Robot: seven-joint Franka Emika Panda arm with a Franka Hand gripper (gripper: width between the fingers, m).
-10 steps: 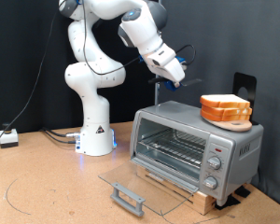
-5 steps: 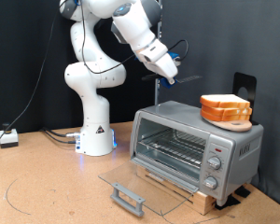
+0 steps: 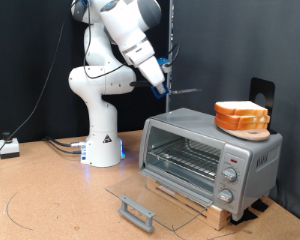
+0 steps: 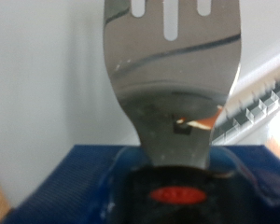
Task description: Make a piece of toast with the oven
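Observation:
My gripper (image 3: 160,82) is in the air above and to the exterior view's left of the oven (image 3: 205,150), shut on a metal spatula (image 3: 188,88) whose blade points towards the exterior view's right. In the wrist view the slotted spatula blade (image 4: 173,65) fills the frame above its black handle (image 4: 177,187), with a bit of the oven rack (image 4: 257,107) behind. The oven's glass door (image 3: 150,195) lies open and flat, its bar handle (image 3: 137,212) at the front. The wire rack (image 3: 185,155) shows no bread. The piece of toast is not in view.
A round orange plate (image 3: 240,126) with a stack of bread slices (image 3: 242,108) sits on top of the oven. The white robot base (image 3: 102,140) stands behind at the exterior view's left. A box and cables (image 3: 10,148) lie at the far left. A black stand (image 3: 261,92) is behind the oven.
The arm has swung towards the exterior view's left, away from the space above the oven, carrying the spatula with it. The oven, door and plate have not moved.

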